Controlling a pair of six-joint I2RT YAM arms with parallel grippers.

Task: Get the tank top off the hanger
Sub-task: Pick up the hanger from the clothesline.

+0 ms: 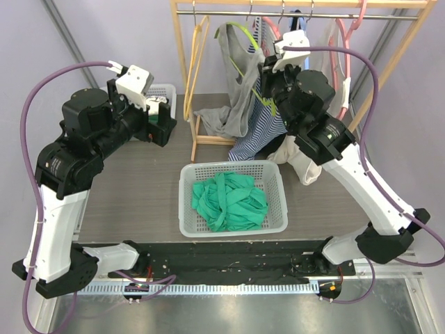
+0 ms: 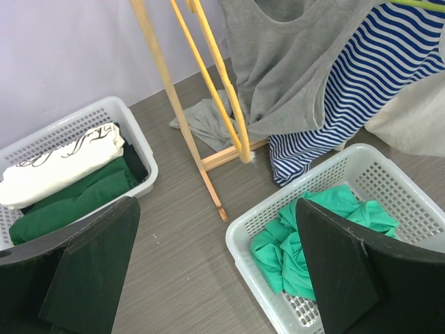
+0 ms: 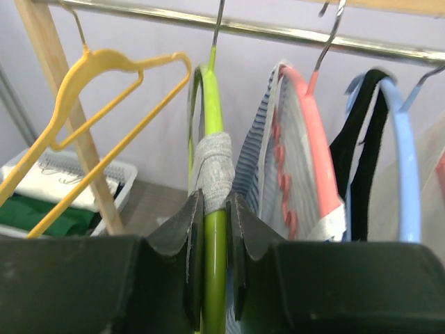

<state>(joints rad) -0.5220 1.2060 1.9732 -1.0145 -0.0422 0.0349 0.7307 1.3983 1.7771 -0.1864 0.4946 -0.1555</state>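
Tank top (image 3: 212, 170) strap hugs the green hanger (image 3: 211, 104) that the right gripper (image 3: 215, 209) clamps, plain only wrist-side; left gripper (image 2: 219, 264) gapes.

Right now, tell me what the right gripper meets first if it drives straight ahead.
The gray tank top strap wrapped on the green hanger, just past the right gripper, which looks shut on that hanger. Exact gap is hard to judge.

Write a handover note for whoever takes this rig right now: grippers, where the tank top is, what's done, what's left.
Left gripper: open, empty, above the table.
Right gripper: shut on the green hanger, just below the strap of the grey tank top.
Hanger hooked on the rail; top hangs from it, hem on the table.
Done: hanger gripped.
Left: slide the strap off, pull the top clear.
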